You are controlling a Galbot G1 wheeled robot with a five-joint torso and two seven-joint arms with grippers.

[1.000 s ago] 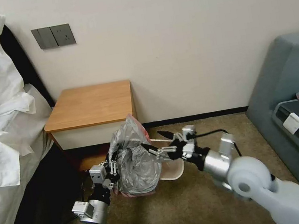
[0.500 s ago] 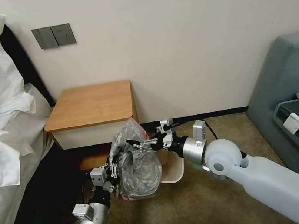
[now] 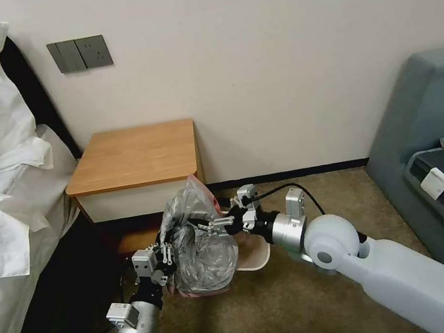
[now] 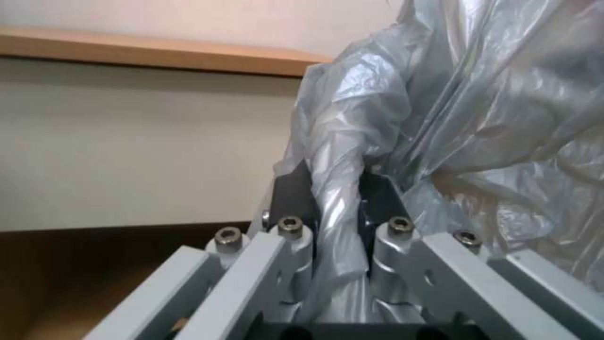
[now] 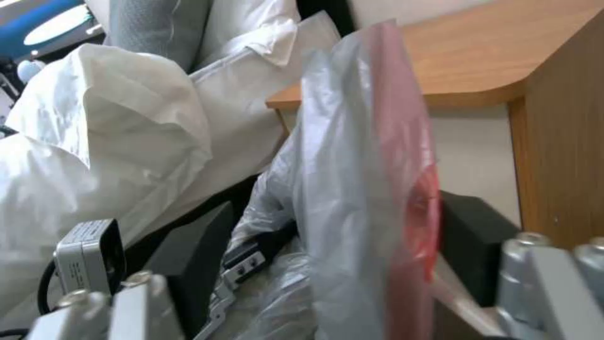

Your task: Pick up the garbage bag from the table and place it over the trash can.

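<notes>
Your left wrist camera gave what the head camera could not: the left gripper (image 4: 337, 222) was clamped on a twisted fold of the garbage bag (image 4: 478, 118). From the head you saw the bag (image 3: 202, 241) draped over the trash can (image 3: 255, 256), in front of the table (image 3: 134, 157). The right gripper (image 3: 211, 225) stood with its fingers spread wide, the bag's pink-edged film (image 5: 358, 189) between them. Beyond the bin sat the table.
</notes>
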